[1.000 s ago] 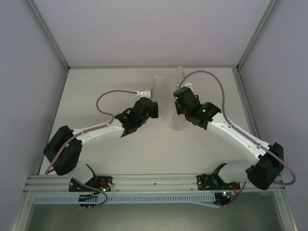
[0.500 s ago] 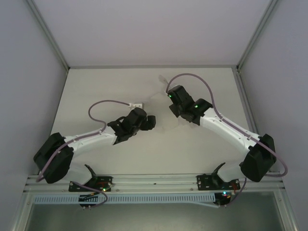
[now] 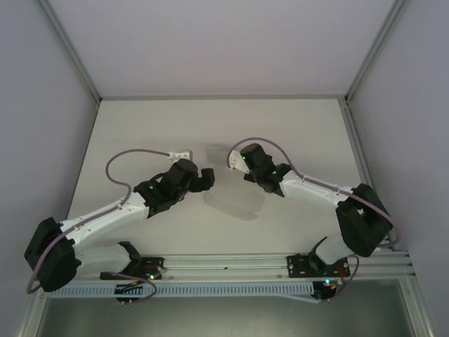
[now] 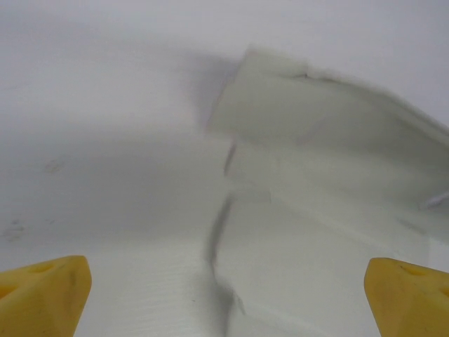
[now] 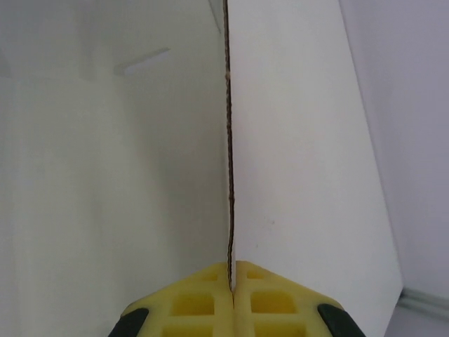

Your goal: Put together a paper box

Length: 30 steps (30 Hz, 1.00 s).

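Top external: left gripper [image 3: 205, 179] hangs left of centre over the white table [image 3: 140, 126], and the left wrist view has its yellow fingertips [image 4: 42, 295] spread wide, not touching the card lying just ahead. Paper box [image 3: 235, 200] is a pale, blurred creased sheet mid-table between both grippers, with one panel tilted up in the left wrist view. Right gripper [image 3: 235, 160] is at the sheet's far right side, and the right wrist view shows its yellow fingers [image 5: 203, 298] pressed together pinching the card's edge, seen edge-on.
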Each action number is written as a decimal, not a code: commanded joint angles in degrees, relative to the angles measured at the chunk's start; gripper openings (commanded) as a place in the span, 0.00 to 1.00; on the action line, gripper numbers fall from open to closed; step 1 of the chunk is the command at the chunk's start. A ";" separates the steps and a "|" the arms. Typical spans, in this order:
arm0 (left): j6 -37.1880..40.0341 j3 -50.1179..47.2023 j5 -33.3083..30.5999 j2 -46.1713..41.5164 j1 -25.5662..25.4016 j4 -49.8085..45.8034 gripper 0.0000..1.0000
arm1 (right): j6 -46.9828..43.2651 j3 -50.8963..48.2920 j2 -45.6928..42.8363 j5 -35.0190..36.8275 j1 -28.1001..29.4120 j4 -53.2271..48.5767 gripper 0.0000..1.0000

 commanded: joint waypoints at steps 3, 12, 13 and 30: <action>-0.54 0.35 6.07 -2.20 8.55 0.07 1.00 | -12.58 -6.55 -5.03 -9.03 0.77 14.54 0.00; 5.99 6.27 20.44 8.96 17.90 9.83 1.00 | -14.94 -10.11 -6.63 -8.27 1.57 20.88 0.00; 6.68 6.95 21.55 10.41 18.00 10.59 1.00 | -14.99 -10.13 -6.92 -8.53 1.62 20.69 0.00; 12.05 5.35 26.16 19.64 16.23 16.53 1.00 | -9.72 -8.32 -8.24 -9.05 1.81 19.87 0.00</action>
